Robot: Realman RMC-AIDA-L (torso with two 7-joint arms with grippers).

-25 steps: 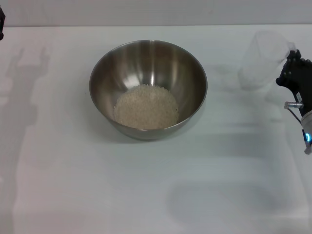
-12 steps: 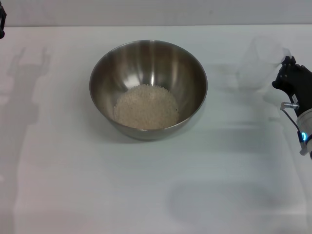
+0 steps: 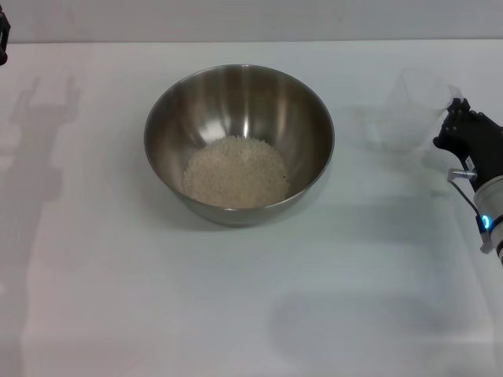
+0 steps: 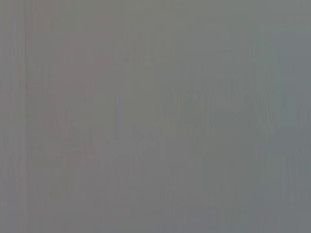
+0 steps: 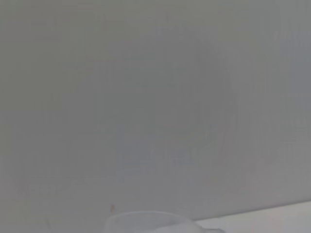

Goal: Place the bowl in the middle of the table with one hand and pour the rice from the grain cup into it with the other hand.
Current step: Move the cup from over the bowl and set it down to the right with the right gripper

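The cup [image 3: 406,110] looks light and thin-walled, clear plastic that would flex or slip if squeezed hard, so the sensible hold is by its handle, on the side facing the right gripper [image 3: 454,126]. It sits at the right of the frame, upright or close to it, and appears empty (no grains can be made out inside). The right gripper is right up against its handle side; whether its jaws are clamped on the cup or loose I cannot tell from here.

The bowl [image 3: 239,102], heavy-looking, rigid, slick steel best taken by the rim, stands in the middle of the table [image 3: 118,314], slightly above the frame's centre. A flat round mound of pale rice [image 3: 235,173] covers its bottom, so the pour seems done.

The left gripper [image 3: 3,35] shows only as a dark sliver at the upper left edge, parked well away; its jaws are not readable.
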